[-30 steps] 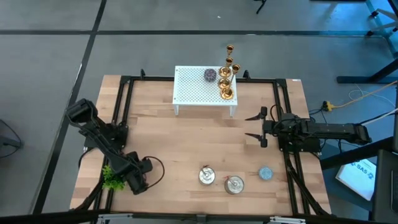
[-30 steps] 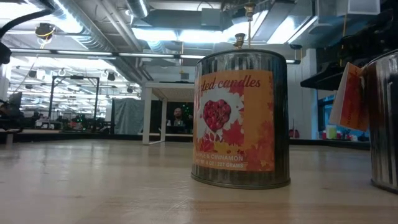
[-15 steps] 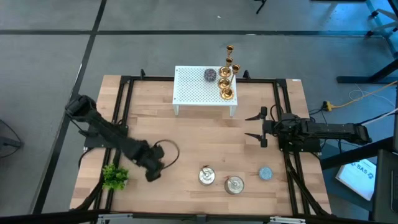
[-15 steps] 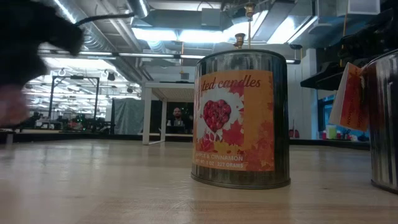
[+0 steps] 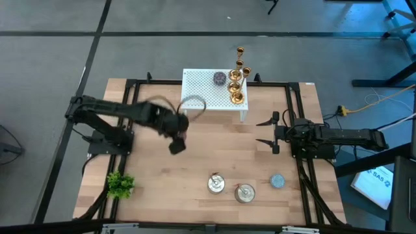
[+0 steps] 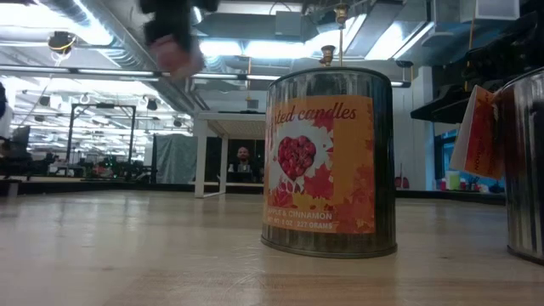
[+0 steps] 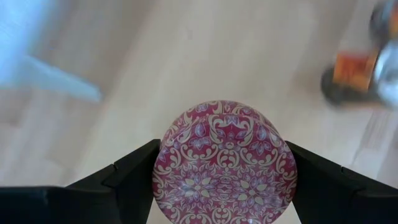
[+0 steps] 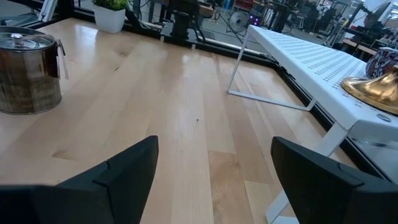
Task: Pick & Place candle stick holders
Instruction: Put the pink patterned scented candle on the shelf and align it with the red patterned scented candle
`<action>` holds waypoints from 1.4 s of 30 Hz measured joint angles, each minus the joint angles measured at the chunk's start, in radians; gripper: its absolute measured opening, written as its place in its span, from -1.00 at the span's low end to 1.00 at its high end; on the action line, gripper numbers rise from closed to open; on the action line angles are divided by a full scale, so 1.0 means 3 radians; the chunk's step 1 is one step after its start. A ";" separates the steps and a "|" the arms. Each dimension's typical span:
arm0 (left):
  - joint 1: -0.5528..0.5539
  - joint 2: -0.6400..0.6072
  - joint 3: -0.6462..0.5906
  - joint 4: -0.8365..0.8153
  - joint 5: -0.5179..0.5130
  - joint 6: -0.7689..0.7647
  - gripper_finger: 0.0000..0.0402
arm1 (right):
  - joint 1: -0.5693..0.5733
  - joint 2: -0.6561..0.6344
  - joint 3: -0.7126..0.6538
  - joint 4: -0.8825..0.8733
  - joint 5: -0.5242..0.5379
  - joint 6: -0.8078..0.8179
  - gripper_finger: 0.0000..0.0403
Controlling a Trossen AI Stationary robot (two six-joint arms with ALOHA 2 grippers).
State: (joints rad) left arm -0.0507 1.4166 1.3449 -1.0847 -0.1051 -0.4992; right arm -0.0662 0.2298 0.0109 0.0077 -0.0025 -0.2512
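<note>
Three gold candle stick holders (image 5: 237, 83) stand on their round bases at the right end of a white perforated shelf (image 5: 201, 91) at the table's far edge. One gold base shows in the right wrist view (image 8: 379, 87). My left gripper (image 5: 177, 144) is above the table's middle left, near the shelf, shut on a flat round red patterned candle (image 7: 224, 162). It shows blurred high up in the low view (image 6: 174, 42). My right gripper (image 5: 272, 132) is open and empty at the table's right, its fingers pointing left. My left gripper pinches the round candle between its two fingers, which sit on opposite sides of its rim (image 7: 163, 168). The candle's patterned flat face is turned toward the wrist camera. The candle is lifted clear, high above the table.
Two silver lidded tins (image 5: 216, 183) (image 5: 245, 192) and a pale blue round candle (image 5: 277, 180) stand near the front edge. A dark round candle (image 5: 220, 78) lies on the shelf. A small green plant (image 5: 119, 185) stands at the near left.
My left gripper has risen from beside the plant at the near left. It has swung toward the table's far edge and right, toward the white shelf, carrying the red candle clear of the table. The right arm has kept still.
</note>
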 joint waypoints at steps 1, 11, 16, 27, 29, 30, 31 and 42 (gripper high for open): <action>0.0112 0.0000 0.0095 0.0007 0.0001 0.0094 0.44 | 0.0000 0.0000 0.0000 -0.0001 -0.0001 0.0000 0.57; 0.1130 0.0384 0.0573 0.0286 -0.0001 0.0876 0.44 | 0.0000 0.0000 0.0000 0.0000 -0.0001 0.0000 0.57; 0.1437 0.0776 0.0735 0.0577 0.0001 0.1213 0.44 | 0.0001 0.0000 0.0000 -0.0001 -0.0001 -0.0001 0.57; 0.1848 0.1472 0.1238 0.0683 -0.0008 0.1442 0.44 | 0.0001 0.0000 0.0000 -0.0001 0.0000 -0.0001 0.57; 0.1873 0.1508 0.1272 0.0692 0.0002 0.1460 0.44 | 0.0001 0.0000 0.0000 0.0000 0.0000 0.0000 0.57; 0.1883 0.1515 0.1280 0.0698 0.0023 0.1493 0.44 | 0.0001 0.0000 0.0000 -0.0001 0.0000 0.0000 0.57; 0.1883 0.1518 0.1281 0.0705 0.0059 0.1527 0.44 | 0.0001 -0.0001 0.0000 0.0000 0.0000 0.0000 0.57; 0.1863 0.1531 0.1272 0.0714 0.0037 0.1578 0.75 | 0.0001 -0.0001 0.0000 -0.0001 0.0000 -0.0001 0.57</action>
State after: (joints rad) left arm 0.5080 1.8759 1.7264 -0.8705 -0.0938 -0.0259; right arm -0.0658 0.2296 0.0109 0.0074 -0.0025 -0.2514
